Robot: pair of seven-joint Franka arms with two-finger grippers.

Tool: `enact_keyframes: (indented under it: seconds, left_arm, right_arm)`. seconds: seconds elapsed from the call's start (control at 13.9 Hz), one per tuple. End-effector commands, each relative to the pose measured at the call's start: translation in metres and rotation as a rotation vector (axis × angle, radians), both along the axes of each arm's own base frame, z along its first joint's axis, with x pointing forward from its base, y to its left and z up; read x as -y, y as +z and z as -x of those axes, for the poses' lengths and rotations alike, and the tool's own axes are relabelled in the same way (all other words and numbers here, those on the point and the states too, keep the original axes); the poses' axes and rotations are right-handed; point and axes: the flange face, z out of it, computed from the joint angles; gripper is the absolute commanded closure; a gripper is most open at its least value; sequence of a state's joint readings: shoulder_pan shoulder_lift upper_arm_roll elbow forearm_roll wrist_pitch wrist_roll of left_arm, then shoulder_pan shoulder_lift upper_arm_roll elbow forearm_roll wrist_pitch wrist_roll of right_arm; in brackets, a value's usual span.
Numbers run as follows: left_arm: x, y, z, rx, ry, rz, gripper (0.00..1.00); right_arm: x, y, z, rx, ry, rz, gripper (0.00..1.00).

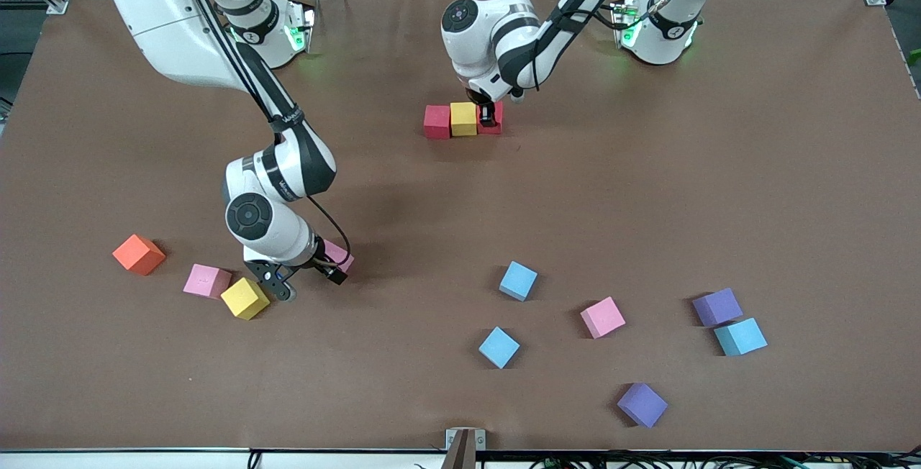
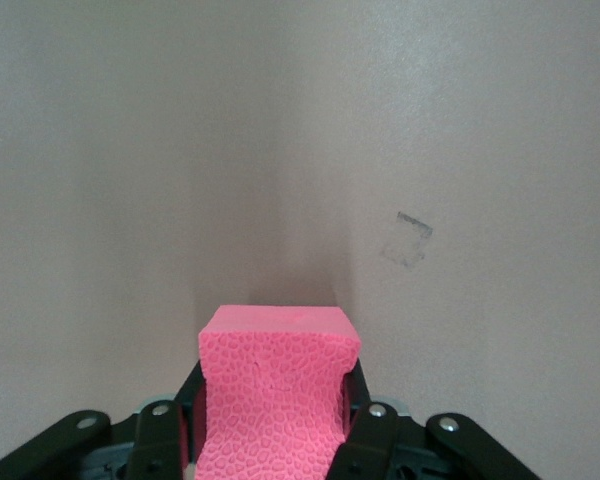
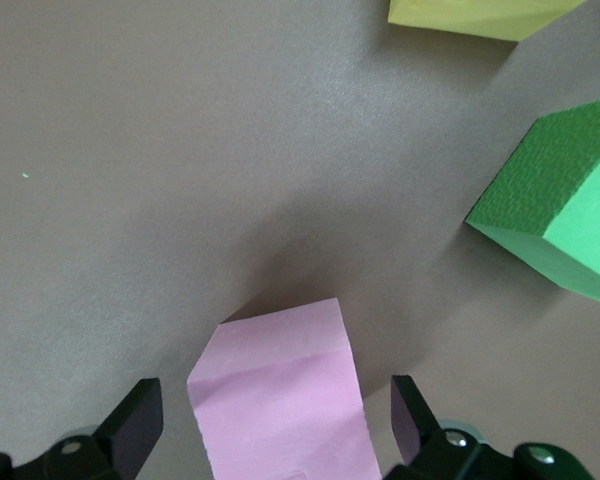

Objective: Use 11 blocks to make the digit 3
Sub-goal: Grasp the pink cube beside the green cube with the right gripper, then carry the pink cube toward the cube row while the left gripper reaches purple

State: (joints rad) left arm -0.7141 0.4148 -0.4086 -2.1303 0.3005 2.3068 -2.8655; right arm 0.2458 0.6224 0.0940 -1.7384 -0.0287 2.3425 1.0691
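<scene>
We are seeing the left gripper (image 1: 488, 115) covering most of the red block (image 1: 496, 121) at the row's three o'clock end. The right arm is hiding most of a pink block (image 1: 340, 255). A green block (image 3: 565, 215) is showing only in the right wrist view, running off the frame edge at three o'clock.

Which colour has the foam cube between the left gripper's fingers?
Red-pink foam cube; it shows best in the left wrist view.
</scene>
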Motion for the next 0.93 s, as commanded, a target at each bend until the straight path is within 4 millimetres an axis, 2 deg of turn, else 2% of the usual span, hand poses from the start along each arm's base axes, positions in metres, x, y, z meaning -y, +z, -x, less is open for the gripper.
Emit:
enact_keyframes:
  seconds: [0.0, 0.14, 0.22, 0.29, 0.36, 0.43, 0.72, 0.86]
  left_arm:
    - [0.007, -0.002, 0.016, 0.122, 0.287, -0.002, 0.86]
    - [0.007, -0.002, 0.016, 0.124, 0.295, -0.002, 0.86]
    - [0.007, -0.002, 0.016, 0.124, 0.295, -0.002, 0.82]
    - [0.006, -0.004, 0.015, 0.122, 0.295, -0.005, 0.71]
    - [0.006, -0.004, 0.015, 0.125, 0.29, -0.004, 0.44]
    - [0.005, -0.004, 0.01, 0.131, 0.293, -0.005, 0.0]
    - [0.003, 0.004, -0.001, 0.145, 0.314, 0.001, 0.0]
    - [0.004, 0.011, -0.002, 0.153, 0.315, 0.009, 0.0]
  right_arm:
    - [0.0, -0.005, 0.002, -0.001, 0.03, 0.018, 0.0]
    - [0.001, -0.012, 0.004, -0.01, 0.054, 0.02, 0.0]
    - [0.002, -0.012, 0.003, -0.01, 0.056, 0.022, 0.01]
    - [0.003, -0.012, 0.003, -0.01, 0.056, 0.022, 0.12]
    - [0.002, -0.013, 0.003, -0.011, 0.059, 0.022, 0.18]
    - [0.0, -0.013, 0.004, -0.013, 0.061, 0.022, 0.25]
    - [-0.004, -0.012, 0.005, -0.009, 0.079, 0.019, 0.4]
    - [-0.008, -0.012, 0.006, -0.01, 0.142, 0.017, 0.52]
